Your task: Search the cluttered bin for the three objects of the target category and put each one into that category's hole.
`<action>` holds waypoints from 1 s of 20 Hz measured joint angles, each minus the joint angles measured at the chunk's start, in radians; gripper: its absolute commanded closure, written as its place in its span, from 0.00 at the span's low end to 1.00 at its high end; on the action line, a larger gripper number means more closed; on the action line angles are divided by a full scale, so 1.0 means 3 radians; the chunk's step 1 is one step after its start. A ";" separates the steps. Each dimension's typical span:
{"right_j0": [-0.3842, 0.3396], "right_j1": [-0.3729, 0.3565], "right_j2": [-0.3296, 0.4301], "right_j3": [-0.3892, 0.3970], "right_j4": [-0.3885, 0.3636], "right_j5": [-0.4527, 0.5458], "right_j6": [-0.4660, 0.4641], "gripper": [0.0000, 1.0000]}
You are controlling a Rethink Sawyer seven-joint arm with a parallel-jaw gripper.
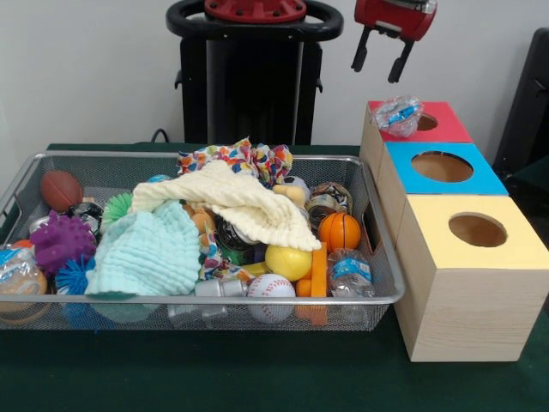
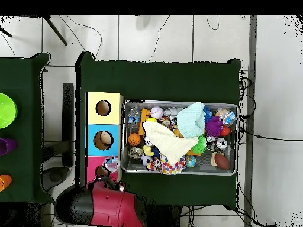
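Fingers of the gripper [image 1: 382, 58] hang spread apart and empty, two dark prongs under a red housing. Directly below the fingers, a small clear water bottle [image 1: 398, 114] with a blue label lies on the red-topped box [image 1: 437, 129], resting beside that box's round hole, partly over its edge as far as the front view shows; the overhead view shows the same bottle [image 2: 110, 164] at the hole's rim. Farther from the fingers, toward the camera in the front view, stand the blue-topped box [image 1: 480, 176] and then the yellow-topped box [image 1: 515, 249], each with its own hole. To the side of the fingers, across from the boxes, sits the wire-mesh bin [image 1: 214, 302], crowded with balls, cloths and cans. A second bottle [image 1: 350, 273] stands in the bin's corner closest to the yellow-topped box, just beside an orange basketball [image 1: 340, 230]. A third bottle [image 1: 15, 268] lies at the bin's opposite end, the spot farthest from the fingers, near a purple spiky ball [image 1: 62, 242]. A cream cloth [image 1: 244, 206] and a mint cloth [image 1: 150, 253] drape over the middle of the heap.
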 measured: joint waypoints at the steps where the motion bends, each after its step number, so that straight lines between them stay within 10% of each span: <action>1: 0.0000 0.0006 0.0000 0.0000 0.0002 -0.0012 0.0000 0.00; 20: 0.0000 0.0082 0.0018 0.0006 0.0029 -0.0116 0.0000 0.00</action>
